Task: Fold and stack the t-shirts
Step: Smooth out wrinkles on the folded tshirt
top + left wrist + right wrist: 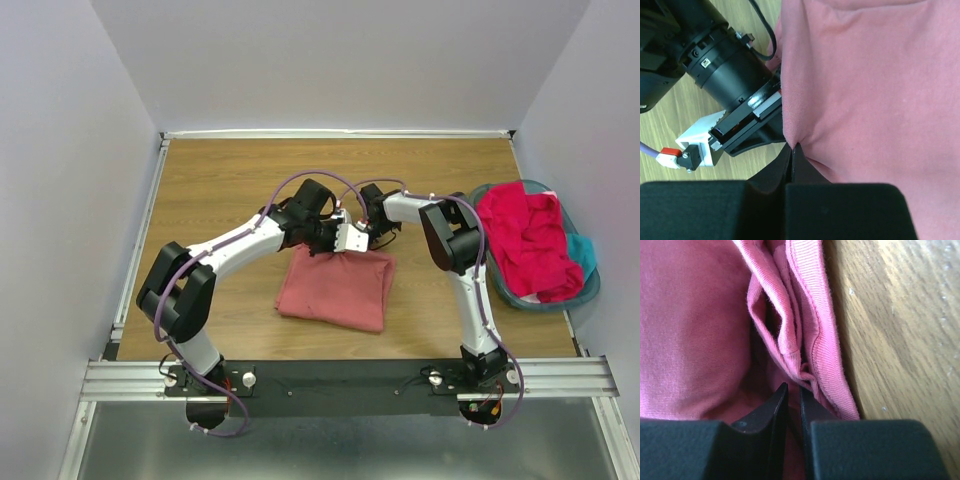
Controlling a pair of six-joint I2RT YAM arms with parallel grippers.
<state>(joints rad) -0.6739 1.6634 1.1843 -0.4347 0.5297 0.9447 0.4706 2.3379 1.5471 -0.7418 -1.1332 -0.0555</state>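
My left gripper is pinched tight on the salmon t-shirt edge. Same w/ my right gripper, bunched hem.

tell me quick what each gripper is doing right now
Left gripper: closed, pinching the edge of the folded salmon-pink cloth t-shirt.
Right gripper: closed on the same shirt's layered hem.

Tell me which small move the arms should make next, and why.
Probably open the right end effector to let go of the shirt, while the left keeps hold. The left end effector and the right end effector are each shut on the far edge of the salmon-pink shirt, close beside each other; letting go with the right would likely free it to take a fresh hold.
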